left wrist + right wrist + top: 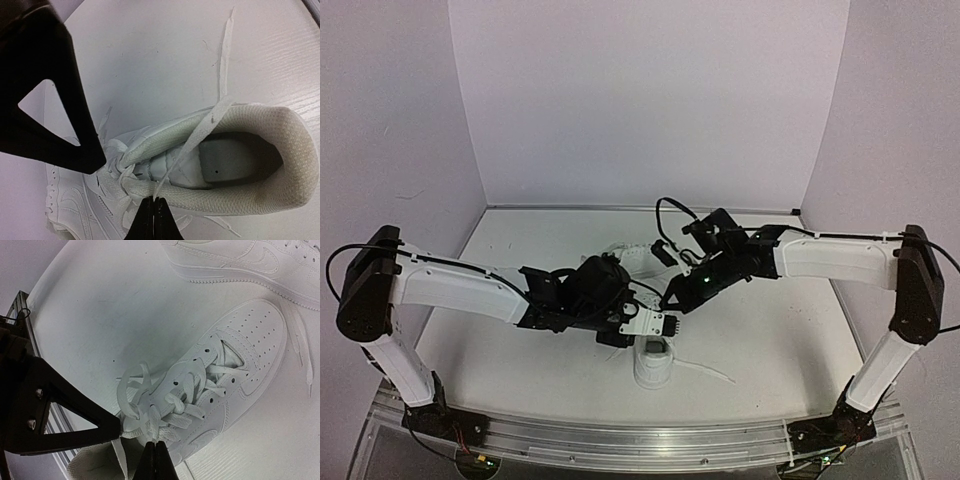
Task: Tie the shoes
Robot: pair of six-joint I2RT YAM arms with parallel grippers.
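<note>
My left pincer (155, 212) is pinched shut on a lace (197, 137) stretched across the near shoe (280, 150) opening, to pull it taut I guess. And my right pincer (157, 455) is closed by that shoe's lace loops (145, 400), can't tell if it's got any. The other shoe (240, 260) lies just beyond.

Right gripper (156, 454) tips closed together, touching the loose laces (165, 405) of the shoe (240, 350); can't tell if a strand is pinched. Heel toward near table (100, 305) edge. Second shoe (250, 262) just beyond the toe.
</note>
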